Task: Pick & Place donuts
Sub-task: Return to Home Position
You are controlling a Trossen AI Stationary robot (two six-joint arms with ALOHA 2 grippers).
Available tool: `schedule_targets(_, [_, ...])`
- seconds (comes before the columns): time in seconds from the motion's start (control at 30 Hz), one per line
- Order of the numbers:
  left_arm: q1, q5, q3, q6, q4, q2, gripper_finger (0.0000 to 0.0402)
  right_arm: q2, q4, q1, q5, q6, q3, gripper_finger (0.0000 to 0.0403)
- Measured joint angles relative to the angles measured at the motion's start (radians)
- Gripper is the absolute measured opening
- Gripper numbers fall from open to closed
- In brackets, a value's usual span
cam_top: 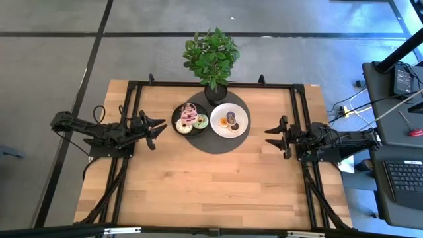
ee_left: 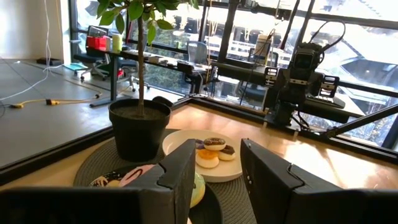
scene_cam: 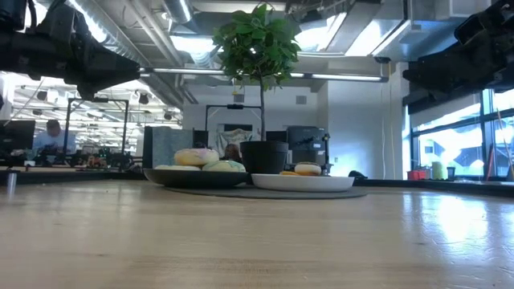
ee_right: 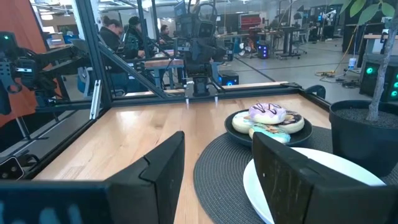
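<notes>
Four big donuts, the pink donut (cam_top: 188, 113), green donut (cam_top: 201, 121), cream donut and chocolate donut, lie touching one another on the dark plate (cam_top: 175, 119). That keeps them sorted by size from the small donuts (cam_top: 230, 120) clustered on the white plate (cam_top: 242, 112) just beside it. I make out perhaps three or four small ones, too tiny to count surely.

Both plates share the round grey mat (cam_top: 218, 145) in front of the potted plant (cam_top: 211, 56), which keeps them between your two arms. Your left gripper (cam_top: 160, 129) sits near the dark plate. Your right gripper (cam_top: 269, 137) sits farther out beyond the white plate. Each is at its own side of the table (cam_top: 198, 192), fingers partly open and empty.

Every donut I can see is on a plate, so sorting looks finished and only parking the arms remains.
</notes>
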Motion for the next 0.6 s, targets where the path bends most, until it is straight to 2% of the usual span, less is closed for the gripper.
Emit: schedule_targets(0.6, [0.0, 0.0, 0.0, 0.0, 0.0, 0.0, 0.0125, 0.0, 0.0, 0.0, 0.0, 0.0, 0.0, 0.0189])
